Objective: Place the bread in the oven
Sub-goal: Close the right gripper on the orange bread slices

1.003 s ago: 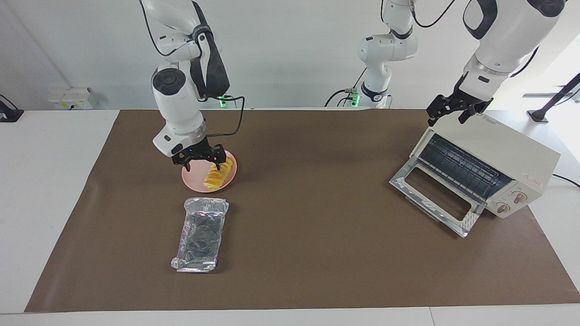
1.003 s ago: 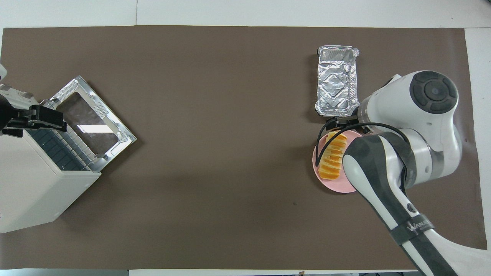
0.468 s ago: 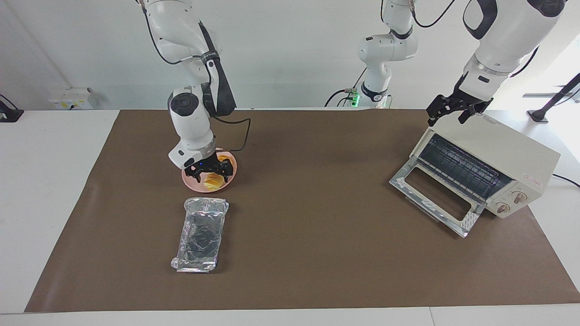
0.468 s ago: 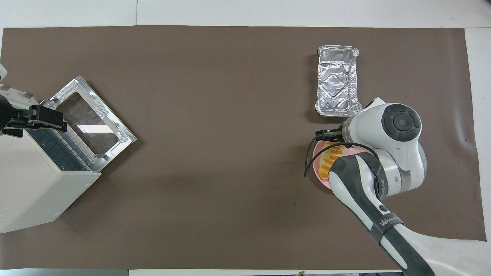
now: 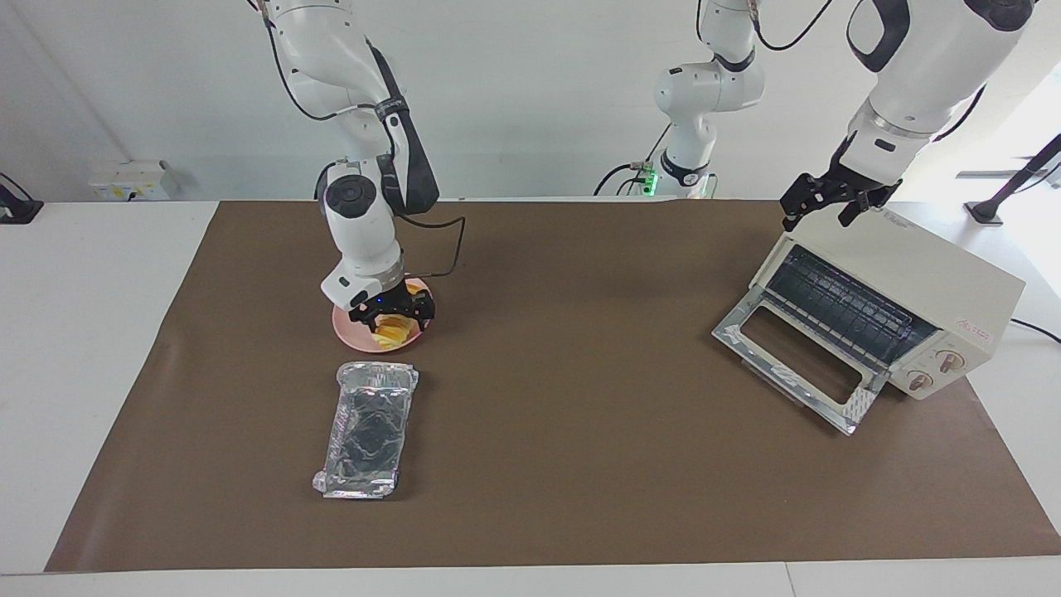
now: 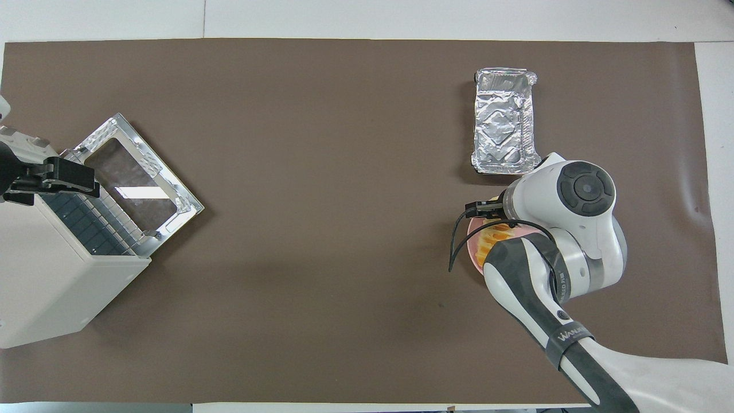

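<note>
The bread (image 5: 387, 332) lies on a round pink plate (image 5: 346, 327) toward the right arm's end of the table. My right gripper (image 5: 391, 314) is low over the loaf, open, with its fingers down on either side of it. From above, the right arm covers most of the bread (image 6: 491, 238) and the plate (image 6: 473, 248). The cream-white oven (image 5: 937, 278) stands at the left arm's end, its glass door (image 5: 794, 358) dropped open and the wire rack showing. My left gripper (image 5: 830, 201) waits open just over the oven's top edge (image 6: 34, 275).
A crinkled silver foil tray (image 5: 367, 429) lies on the brown mat beside the plate, farther from the robots. A third white arm (image 5: 704, 91) stands at the robots' edge of the table. A cable loops off the right wrist.
My right gripper has come down from above the plate's edge onto the bread. The left arm and the oven have not moved.
</note>
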Motion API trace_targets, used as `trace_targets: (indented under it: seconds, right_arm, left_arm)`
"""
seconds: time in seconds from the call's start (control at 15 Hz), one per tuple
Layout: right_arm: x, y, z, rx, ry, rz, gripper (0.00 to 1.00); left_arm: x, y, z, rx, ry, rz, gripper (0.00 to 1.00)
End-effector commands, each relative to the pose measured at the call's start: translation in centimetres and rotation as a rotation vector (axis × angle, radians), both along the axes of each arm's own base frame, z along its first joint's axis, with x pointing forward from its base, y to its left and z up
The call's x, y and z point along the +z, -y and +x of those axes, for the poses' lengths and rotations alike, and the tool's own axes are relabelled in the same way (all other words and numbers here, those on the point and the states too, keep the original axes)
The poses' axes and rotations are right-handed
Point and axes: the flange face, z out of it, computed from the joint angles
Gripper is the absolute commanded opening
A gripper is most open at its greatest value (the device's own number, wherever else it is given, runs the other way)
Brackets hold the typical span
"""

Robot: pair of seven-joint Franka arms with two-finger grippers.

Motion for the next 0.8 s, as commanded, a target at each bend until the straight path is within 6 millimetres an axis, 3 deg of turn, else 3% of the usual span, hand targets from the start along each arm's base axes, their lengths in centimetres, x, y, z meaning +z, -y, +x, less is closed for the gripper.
trace_targets:
  seconds: [0.0, 0.2, 0.27, 0.4, 0.47, 0.53, 0.6, 0.74]
  right_arm:
    - [-0.6, 0.2, -0.4, 0.019, 0.004, 0.003, 1.00]
    - [-0.6, 0.8, -0.2, 0.041, 0.001, 0.001, 0.98]
    - [-0.6, 1.0, -0.2, 0.051, 0.001, 0.001, 0.90]
    - [-0.7, 1.2, -0.3, 0.053, -0.002, 0.000, 0.64]
    - [-0.7, 1.3, -0.2, 0.052, -0.002, 0.000, 0.38]
    - [-0.7, 1.3, -0.3, 0.050, -0.004, 0.000, 0.05]
    - [-0.6, 1.3, -0.2, 0.048, -0.004, 0.000, 0.00]
    - [-0.4, 1.4, -0.1, 0.054, -0.007, -0.001, 0.00]
  left_arm:
    - [0.4, -0.3, -0.5, 0.007, 0.000, -0.013, 1.00]
    - [0.4, -0.3, -0.5, 0.007, 0.000, -0.013, 1.00]
    - [0.4, -0.3, -0.5, 0.007, 0.000, -0.013, 1.00]
    - [0.4, -0.3, -0.5, 0.007, 0.000, -0.013, 1.00]
    - [0.4, -0.3, -0.5, 0.007, 0.000, -0.013, 1.00]
    - [0.4, -0.3, -0.5, 0.007, 0.000, -0.013, 1.00]
    - [0.4, -0.3, -0.5, 0.007, 0.000, -0.013, 1.00]
    - [0.4, -0.3, -0.5, 0.007, 0.000, -0.013, 1.00]
